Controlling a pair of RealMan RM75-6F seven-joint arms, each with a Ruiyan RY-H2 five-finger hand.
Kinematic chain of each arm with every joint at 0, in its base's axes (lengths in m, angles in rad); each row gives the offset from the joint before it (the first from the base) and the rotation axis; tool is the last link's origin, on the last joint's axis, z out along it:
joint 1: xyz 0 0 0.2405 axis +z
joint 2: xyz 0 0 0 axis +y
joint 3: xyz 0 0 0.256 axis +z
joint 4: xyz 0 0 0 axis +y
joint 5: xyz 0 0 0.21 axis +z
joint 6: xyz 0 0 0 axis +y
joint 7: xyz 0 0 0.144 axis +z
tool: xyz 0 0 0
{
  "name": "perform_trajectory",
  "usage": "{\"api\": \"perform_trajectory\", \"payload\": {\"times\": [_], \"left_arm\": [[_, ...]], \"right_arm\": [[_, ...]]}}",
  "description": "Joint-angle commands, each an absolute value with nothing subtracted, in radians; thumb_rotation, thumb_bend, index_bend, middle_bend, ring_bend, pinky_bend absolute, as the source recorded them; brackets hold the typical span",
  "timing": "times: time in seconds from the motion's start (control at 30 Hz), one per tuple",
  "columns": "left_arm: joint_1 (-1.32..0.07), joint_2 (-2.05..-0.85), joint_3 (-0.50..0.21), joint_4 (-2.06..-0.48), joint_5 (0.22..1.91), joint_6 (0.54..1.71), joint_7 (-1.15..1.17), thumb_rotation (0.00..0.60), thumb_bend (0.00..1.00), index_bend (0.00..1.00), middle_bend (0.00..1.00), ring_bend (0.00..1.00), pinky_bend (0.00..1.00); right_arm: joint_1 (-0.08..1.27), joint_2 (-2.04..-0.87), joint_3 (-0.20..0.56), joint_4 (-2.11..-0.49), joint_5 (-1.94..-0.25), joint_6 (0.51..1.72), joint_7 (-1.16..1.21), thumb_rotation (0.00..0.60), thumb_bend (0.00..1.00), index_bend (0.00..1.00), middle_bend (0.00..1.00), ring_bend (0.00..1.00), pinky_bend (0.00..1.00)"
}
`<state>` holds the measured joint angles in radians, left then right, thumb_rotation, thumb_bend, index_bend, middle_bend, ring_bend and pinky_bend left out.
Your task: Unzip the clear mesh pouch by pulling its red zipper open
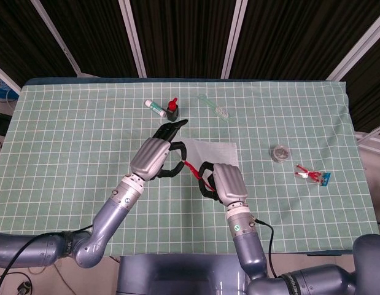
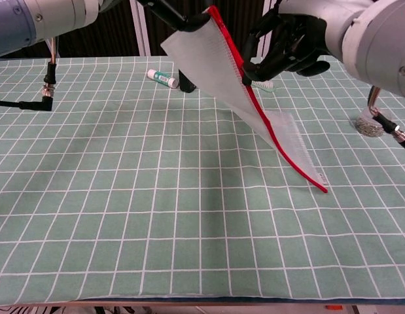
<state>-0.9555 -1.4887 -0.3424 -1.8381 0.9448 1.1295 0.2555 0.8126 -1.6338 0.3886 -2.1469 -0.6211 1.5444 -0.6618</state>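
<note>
The clear mesh pouch (image 2: 215, 55) hangs tilted, its left end lifted high and its right corner still down on the green checked cloth. Its red zipper (image 2: 274, 134) runs along the near edge. My left hand (image 1: 155, 157) grips the raised end of the pouch (image 1: 215, 150) from the side; in the chest view its dark fingers (image 2: 179, 14) show at the top. My right hand (image 1: 227, 182) sits just right of it, and its fingers (image 2: 284, 49) pinch the red zipper a short way down from the top.
At the back of the table lie a white tube (image 1: 154, 107), a black bottle with a red cap (image 1: 172, 110) and a toothbrush (image 1: 217, 109). A small round jar (image 1: 279, 152) and a red wrapper (image 1: 312, 176) sit at the right.
</note>
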Motion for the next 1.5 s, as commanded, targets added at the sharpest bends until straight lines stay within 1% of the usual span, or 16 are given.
{"api": "perform_trajectory", "payload": {"times": [0.03, 0.33, 0.47, 0.57, 0.7, 1.0, 1.2, 1.5], "left_arm": [[-0.952, -1.5, -0.356, -1.833, 0.964, 1.142, 0.238, 0.6, 0.43, 0.61, 0.0, 0.0, 0.0], [-0.947, -1.508, -0.387, -1.83, 0.994, 1.158, 0.205, 0.6, 0.43, 0.61, 0.0, 0.0, 0.0], [-0.949, -1.508, -0.412, -1.825, 0.996, 1.166, 0.193, 0.6, 0.43, 0.61, 0.0, 0.0, 0.0], [-0.948, -1.497, -0.437, -1.826, 0.997, 1.174, 0.181, 0.6, 0.43, 0.61, 0.0, 0.0, 0.0], [-0.932, -1.468, -0.449, -1.837, 1.007, 1.18, 0.161, 0.6, 0.43, 0.61, 0.0, 0.0, 0.0], [-0.853, -1.373, -0.404, -1.879, 1.072, 1.184, 0.105, 0.6, 0.43, 0.61, 0.0, 0.0, 0.0], [-0.805, -1.329, -0.371, -1.877, 1.114, 1.189, 0.064, 0.6, 0.43, 0.61, 0.0, 0.0, 0.0], [-0.755, -1.285, -0.342, -1.854, 1.133, 1.189, 0.025, 0.6, 0.43, 0.61, 0.0, 0.0, 0.0]], "right_arm": [[0.804, -1.631, 0.383, -2.14, -0.624, 1.539, -0.652, 0.6, 0.63, 0.69, 1.0, 1.0, 1.0], [0.785, -1.623, 0.38, -2.118, -0.622, 1.528, -0.632, 0.6, 0.63, 0.69, 1.0, 1.0, 1.0], [0.776, -1.616, 0.38, -2.107, -0.618, 1.526, -0.629, 0.6, 0.63, 0.69, 1.0, 1.0, 1.0], [0.761, -1.599, 0.382, -2.094, -0.608, 1.524, -0.62, 0.6, 0.63, 0.69, 1.0, 1.0, 1.0], [0.736, -1.562, 0.388, -2.077, -0.588, 1.514, -0.602, 0.6, 0.63, 0.69, 1.0, 1.0, 1.0], [0.67, -1.437, 0.428, -2.067, -0.571, 1.492, -0.54, 0.6, 0.64, 0.69, 1.0, 1.0, 1.0], [0.634, -1.36, 0.448, -2.076, -0.569, 1.483, -0.508, 0.6, 0.64, 0.69, 1.0, 1.0, 1.0], [0.596, -1.291, 0.459, -2.077, -0.562, 1.471, -0.468, 0.6, 0.64, 0.69, 1.0, 1.0, 1.0]]}}
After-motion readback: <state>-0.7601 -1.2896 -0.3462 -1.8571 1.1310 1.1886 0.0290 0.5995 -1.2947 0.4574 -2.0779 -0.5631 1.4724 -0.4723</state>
